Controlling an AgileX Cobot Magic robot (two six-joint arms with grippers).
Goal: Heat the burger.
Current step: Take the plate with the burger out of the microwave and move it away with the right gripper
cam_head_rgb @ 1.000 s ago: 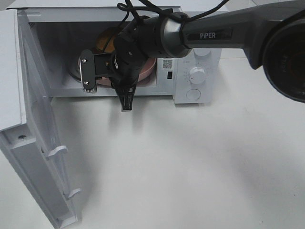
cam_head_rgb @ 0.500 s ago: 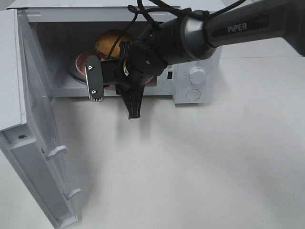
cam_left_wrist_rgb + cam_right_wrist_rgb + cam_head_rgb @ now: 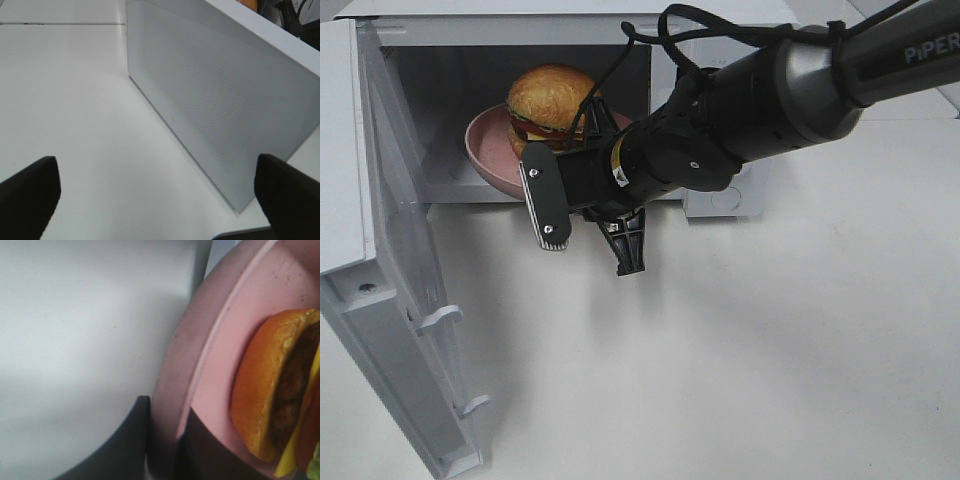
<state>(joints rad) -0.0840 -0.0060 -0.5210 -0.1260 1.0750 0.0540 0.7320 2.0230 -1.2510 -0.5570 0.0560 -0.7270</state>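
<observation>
**Burger on its plate at the mouth of the open microwave**

Where the high exterior camera looks down, the glossy golden-brown burger point(image 3: 548, 100) with its lettuce, tomato and patty layers sits on a round pink plate point(image 3: 485, 155), and both are in the cavity of a white box-shaped microwave point(image 3: 735, 195) whose white door point(image 3: 395, 300) hangs wide open toward the left. The plate's front rim reaches the cavity's opening. The right pincer point(image 3: 592, 218), on a dark grey arm point(image 3: 770, 100) that reaches across from the right, is just in front of the opening with its fingers close together and pointing down toward the plain white desk point(image 3: 740, 360). From this angle I cannot be sure whether either finger touches the plate.

Seen from the left wrist camera, the left pincer point(image 3: 155, 192) is spread wide and empty, its two dark fingertips point(image 3: 30, 192) at opposite edges of the picture, above the white desk point(image 3: 75, 100) beside the white perforated open door of the microwave point(image 3: 210, 100).

Close up in the right wrist camera, the pink plate point(image 3: 210, 365) carries the burger point(image 3: 272, 390), bun edge and yellow cheese showing. A dark finger point(image 3: 125, 440) lies along the outside of the plate's rim and another dark shape point(image 3: 210, 445) lies on the inside, so the pincer appears to grasp the rim.
</observation>
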